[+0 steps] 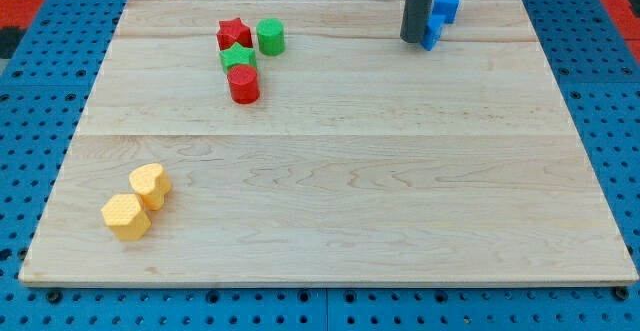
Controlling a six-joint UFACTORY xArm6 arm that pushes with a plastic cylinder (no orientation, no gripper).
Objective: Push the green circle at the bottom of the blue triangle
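Green circle (270,37) sits well to the view's left of my tip (413,40), a bare rod gripping nothing, touching blue blocks (438,16).

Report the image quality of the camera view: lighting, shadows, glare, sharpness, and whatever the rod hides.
Camera view: light is even and soft, no glare on the wooden board; shadows are faint, just thin dark edges under the yellow blocks; focus is sharp enough on the green circle and red blocks; my tip stands at the view's top, partly hiding the blue blocks, so their shapes are unclear.
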